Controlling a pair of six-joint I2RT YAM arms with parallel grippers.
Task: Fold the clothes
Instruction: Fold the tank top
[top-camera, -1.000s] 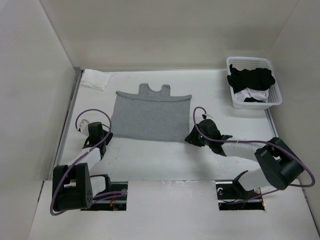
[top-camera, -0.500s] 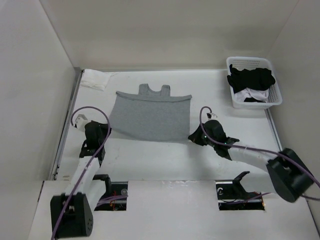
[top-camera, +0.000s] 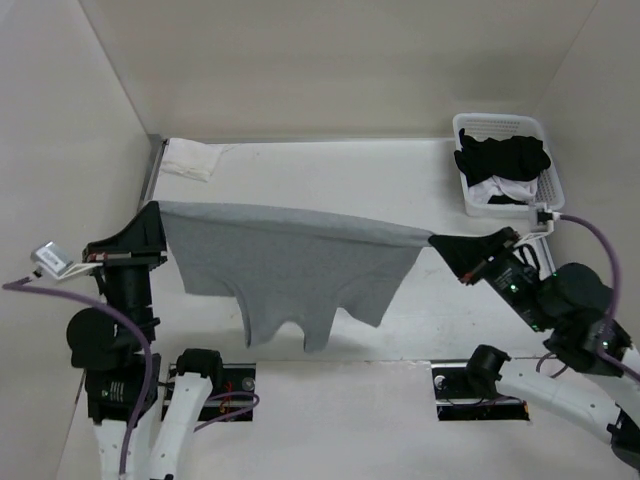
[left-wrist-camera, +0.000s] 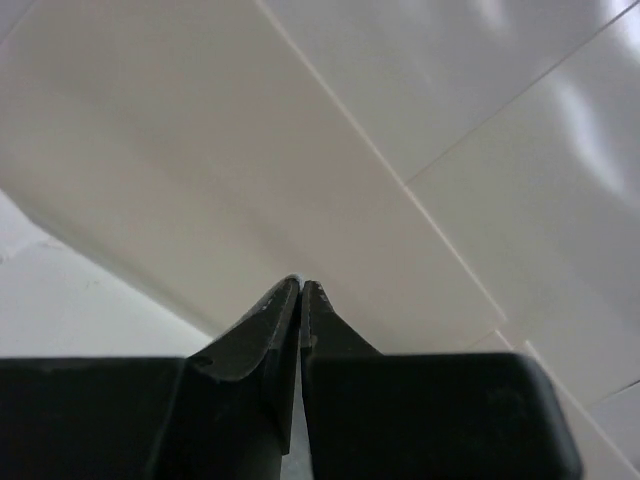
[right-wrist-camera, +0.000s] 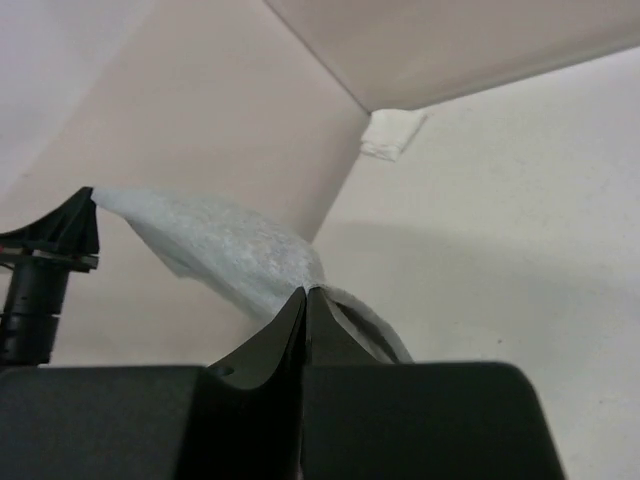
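Right gripper pinches grey tank top. Fabric spans to left gripper. White cloth in far corner.

Losing the left arm at the bottom edge of the top view, and the right arm at the lower right corner. Hiding the tank top's pinched corner inside the pressed tips of the left gripper in its own wrist view. Blurring it pale in the right wrist view.

Bright, even light; soft shadows; wrist views blurry.
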